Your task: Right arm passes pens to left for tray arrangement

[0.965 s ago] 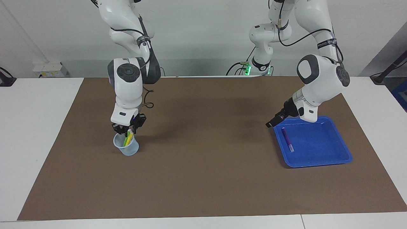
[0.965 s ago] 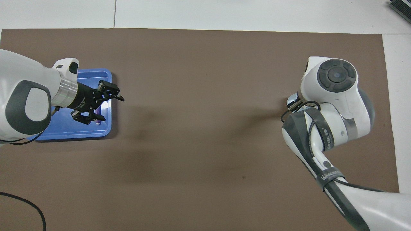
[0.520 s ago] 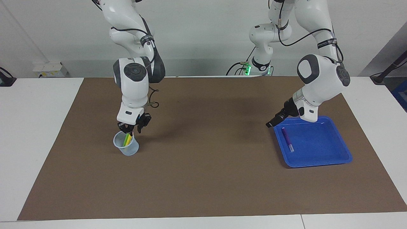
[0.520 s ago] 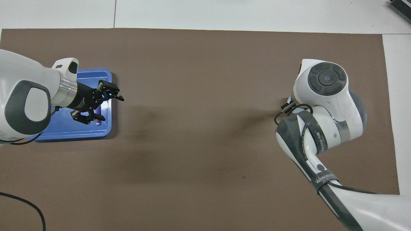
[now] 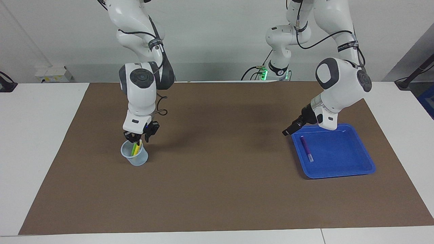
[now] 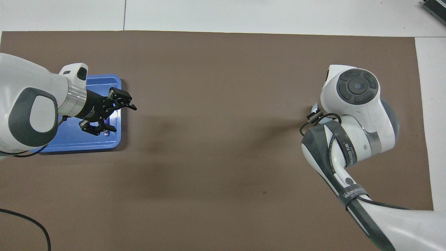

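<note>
Pens are partly sorted: one purple pen [image 5: 306,149] is laid in the blue tray [image 5: 352,169]; yellow and green pens [image 5: 135,149] are left in the cup [image 5: 139,159]. Right hand [image 5: 139,137] is poised at their tips, grip unclear. Left hand [image 5: 286,132] is spread open over the tray's edge.

Translucent plastic cup [image 5: 135,156] on brown mat [image 5: 217,189], white table [image 5: 37,135], wall socket box [image 5: 51,74]

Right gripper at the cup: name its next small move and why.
Probably a small shift to line up with one pen in the cup, then closing on it. The right gripper sits at the tops of the green pen and yellow pen standing in it, the purple pen already lies in the tray, and the left gripper waits open over the tray's edge.
</note>
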You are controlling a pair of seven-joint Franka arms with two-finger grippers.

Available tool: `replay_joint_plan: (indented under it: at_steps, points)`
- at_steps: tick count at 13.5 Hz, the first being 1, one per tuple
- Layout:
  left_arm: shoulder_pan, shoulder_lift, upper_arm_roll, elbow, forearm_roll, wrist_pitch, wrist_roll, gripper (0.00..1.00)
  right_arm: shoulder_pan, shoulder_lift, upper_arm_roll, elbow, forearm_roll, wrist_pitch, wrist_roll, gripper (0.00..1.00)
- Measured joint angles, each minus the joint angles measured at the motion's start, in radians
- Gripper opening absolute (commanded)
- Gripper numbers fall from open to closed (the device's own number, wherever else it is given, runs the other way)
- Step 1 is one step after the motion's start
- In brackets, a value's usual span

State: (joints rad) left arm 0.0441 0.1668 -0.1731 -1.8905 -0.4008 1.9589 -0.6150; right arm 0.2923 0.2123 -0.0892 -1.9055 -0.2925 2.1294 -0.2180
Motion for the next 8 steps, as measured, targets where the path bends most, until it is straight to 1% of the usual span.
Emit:
replay_joint_plan:
  at_steps: [6, 8]
  points:
    - [-0.01, 0.0, 0.0, 0.0, -0.012, -0.003, -0.027, 0.99, -0.015, 0.0, 0.0, -0.022, -0.001, 0.018, -0.009, 0.37]
    - [-0.01, 0.0, 0.0, 0.0, -0.012, -0.004, -0.03, 0.99, -0.015, 0.0, 0.0, -0.022, -0.001, 0.018, -0.009, 0.36]
